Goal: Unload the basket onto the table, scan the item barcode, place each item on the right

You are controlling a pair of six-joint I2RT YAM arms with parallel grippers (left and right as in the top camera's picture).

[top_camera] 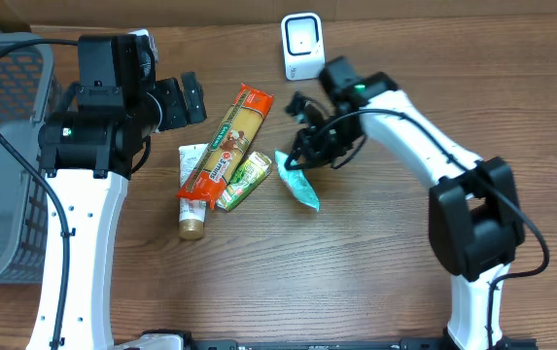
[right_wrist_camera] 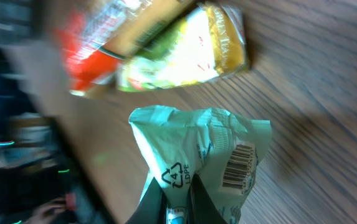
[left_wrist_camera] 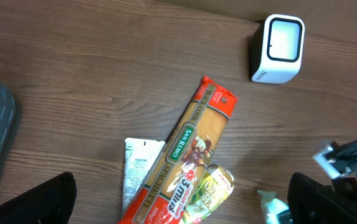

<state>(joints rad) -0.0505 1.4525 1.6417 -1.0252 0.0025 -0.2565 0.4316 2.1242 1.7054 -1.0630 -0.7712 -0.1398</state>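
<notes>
The pouch [right_wrist_camera: 203, 146], just right of the packs [top_camera: 222, 160] and apart from the scanner [top_camera: 301, 46], is pinched at one edge by the closed right gripper [right_wrist_camera: 177, 190], seemingly so its barcode [right_wrist_camera: 239, 167] is kept uncovered, while the left gripper [top_camera: 183, 100] is held wide open, empty.

table [top_camera: 356, 277]: matt wood | teal pouch [right_wrist_camera: 197, 140]: crinkled glossy plastic

Soft, even light, faint shadows on the tabletop [top_camera: 356, 272]. Right wrist view blurs heavily; only the teal pouch [right_wrist_camera: 200, 149] is sharp.
</notes>
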